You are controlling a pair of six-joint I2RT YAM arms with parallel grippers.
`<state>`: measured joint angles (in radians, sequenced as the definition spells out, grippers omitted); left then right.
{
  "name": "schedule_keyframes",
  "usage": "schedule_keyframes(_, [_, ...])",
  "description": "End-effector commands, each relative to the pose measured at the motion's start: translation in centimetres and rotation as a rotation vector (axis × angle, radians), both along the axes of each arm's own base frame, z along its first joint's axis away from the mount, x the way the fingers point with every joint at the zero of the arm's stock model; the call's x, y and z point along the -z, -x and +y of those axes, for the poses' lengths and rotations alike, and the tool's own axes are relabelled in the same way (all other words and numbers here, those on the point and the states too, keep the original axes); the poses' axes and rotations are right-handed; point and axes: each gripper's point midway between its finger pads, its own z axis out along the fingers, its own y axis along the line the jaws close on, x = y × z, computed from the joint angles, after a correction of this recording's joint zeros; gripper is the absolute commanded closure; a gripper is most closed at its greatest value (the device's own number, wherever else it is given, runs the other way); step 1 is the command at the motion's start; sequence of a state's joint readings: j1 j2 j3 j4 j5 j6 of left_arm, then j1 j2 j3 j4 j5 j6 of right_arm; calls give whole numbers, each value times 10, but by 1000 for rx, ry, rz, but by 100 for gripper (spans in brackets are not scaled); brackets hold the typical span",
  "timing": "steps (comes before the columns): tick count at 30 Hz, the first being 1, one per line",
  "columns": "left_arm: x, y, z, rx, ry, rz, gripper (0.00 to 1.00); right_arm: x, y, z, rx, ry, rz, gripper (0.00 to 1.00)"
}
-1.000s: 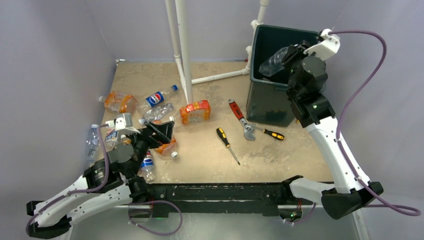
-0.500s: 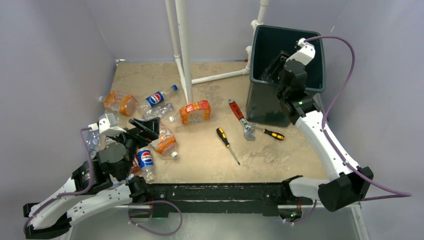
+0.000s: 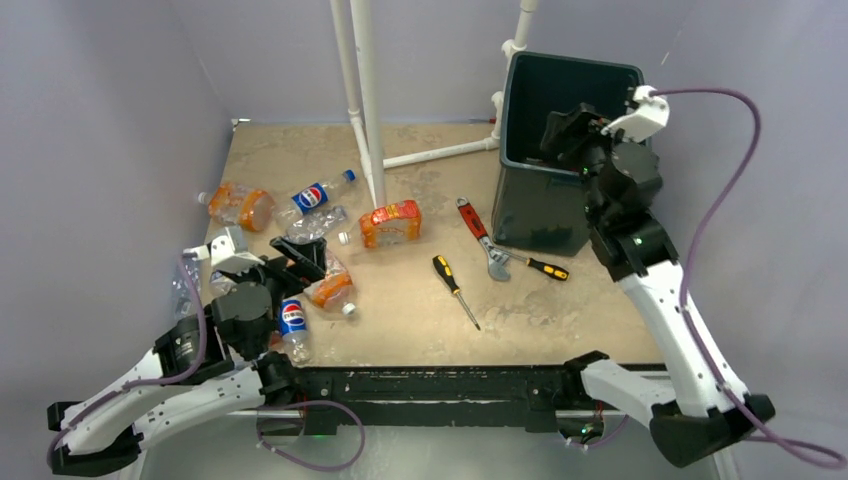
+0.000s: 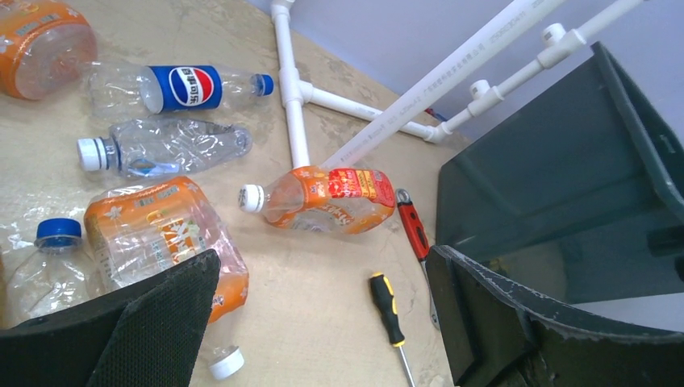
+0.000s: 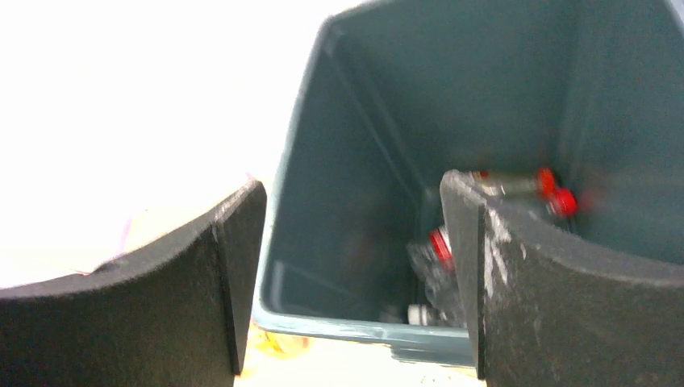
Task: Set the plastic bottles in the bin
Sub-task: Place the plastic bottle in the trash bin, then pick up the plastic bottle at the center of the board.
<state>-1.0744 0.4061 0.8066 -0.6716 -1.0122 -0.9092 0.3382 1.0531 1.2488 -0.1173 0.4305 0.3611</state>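
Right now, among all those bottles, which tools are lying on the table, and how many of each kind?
Screwdrivers: 2
Wrench: 1
Total: 3 tools

Evenly and softly lit in the top view, only faint shadows, sharp throughout. Bright and crisp through the left wrist. Motion-blurred through the right wrist: blown out to white at left, dim inside the bin (image 5: 363, 121), smeared across the bottles (image 5: 435, 258) there.
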Motion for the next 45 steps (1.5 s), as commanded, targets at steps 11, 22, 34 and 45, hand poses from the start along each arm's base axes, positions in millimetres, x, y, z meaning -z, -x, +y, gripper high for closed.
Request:
schedule_keyframes(11, [68,-7,0,-125,-123,159,2,23,114,192,-824,205,65,23])
schedule_keyframes(22, [112,-2,6,-246,-219,316,1,163,155,251,-1009,141,255,20])
schedule_keyframes(34, [103,4,-7,-118,-36,266,6,260,194,321,-1265,-58,362,20])
schedule_keyframes(45, [87,15,9,-91,58,229,8,323,181,372,-1224,-9,492,2])
